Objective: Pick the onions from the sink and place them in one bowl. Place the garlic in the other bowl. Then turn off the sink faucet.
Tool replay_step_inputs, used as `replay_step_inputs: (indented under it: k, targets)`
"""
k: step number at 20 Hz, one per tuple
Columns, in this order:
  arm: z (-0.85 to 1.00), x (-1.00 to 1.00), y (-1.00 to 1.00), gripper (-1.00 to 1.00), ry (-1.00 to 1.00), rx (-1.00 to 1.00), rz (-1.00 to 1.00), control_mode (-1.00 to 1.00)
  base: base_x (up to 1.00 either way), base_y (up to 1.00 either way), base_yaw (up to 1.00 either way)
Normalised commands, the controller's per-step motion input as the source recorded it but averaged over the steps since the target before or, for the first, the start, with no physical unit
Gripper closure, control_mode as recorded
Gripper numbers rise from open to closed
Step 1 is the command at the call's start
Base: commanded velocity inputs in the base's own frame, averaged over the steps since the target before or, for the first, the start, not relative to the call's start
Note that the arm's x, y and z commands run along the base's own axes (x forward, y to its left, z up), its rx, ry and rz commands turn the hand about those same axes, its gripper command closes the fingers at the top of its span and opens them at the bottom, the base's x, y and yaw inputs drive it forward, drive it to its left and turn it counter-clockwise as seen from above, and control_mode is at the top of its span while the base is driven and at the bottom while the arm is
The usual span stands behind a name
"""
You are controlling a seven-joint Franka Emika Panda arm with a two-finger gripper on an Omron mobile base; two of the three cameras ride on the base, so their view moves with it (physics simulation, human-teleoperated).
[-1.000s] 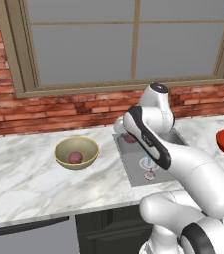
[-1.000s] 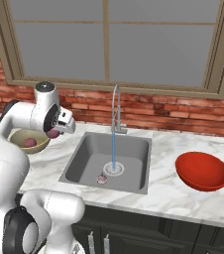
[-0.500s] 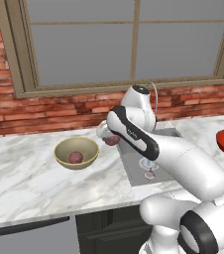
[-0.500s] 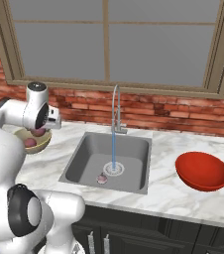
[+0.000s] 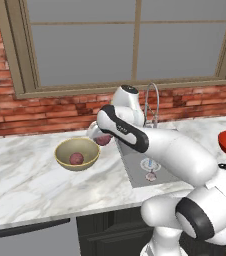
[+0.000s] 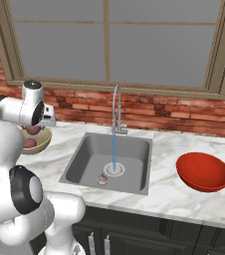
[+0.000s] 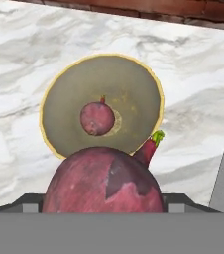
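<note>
- The tool (image 5: 103,138) grips a reddish-purple onion (image 7: 104,182), its jaws spread wide round it; the onion hides the fingertips in the hand view.
- Below lies the tan bowl (image 7: 54,94) on the marble bench (image 5: 25,180), a second onion (image 7: 97,118) inside.
- The garlic (image 6: 102,180) sits in the sink (image 6: 84,157) near the drain, small and blurred.
- The red bowl (image 6: 204,172) stands right of the sink; the left base view cuts it off.
</note>
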Motion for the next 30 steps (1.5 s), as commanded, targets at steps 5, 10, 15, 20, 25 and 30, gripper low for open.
replay_step_inputs:
  k: [5,10,15,20,25,30]
  targets:
    - [-0.15,0.29,0.2,1.0,-0.03,-0.05,0.0,-1.0,0.0,0.0,0.0]
    - [-0.26,0.23,0.17,1.0,-0.01,-0.05,-0.01,-1.0,0.0,0.0,0.0]
    - [-0.29,0.26,0.24,1.0,0.0,-0.04,0.0,-1.0,0.0,0.0,0.0]
    - [-0.13,0.3,0.32,1.0,0.0,-0.02,0.0,-1.0,0.0,0.0,0.0]
    - [-0.11,0.29,0.14,1.0,0.0,-0.01,0.0,-1.0,0.0,0.0,0.0]
    - [-0.23,0.22,0.05,1.0,0.0,-0.03,0.0,-1.0,0.0,0.0,0.0]
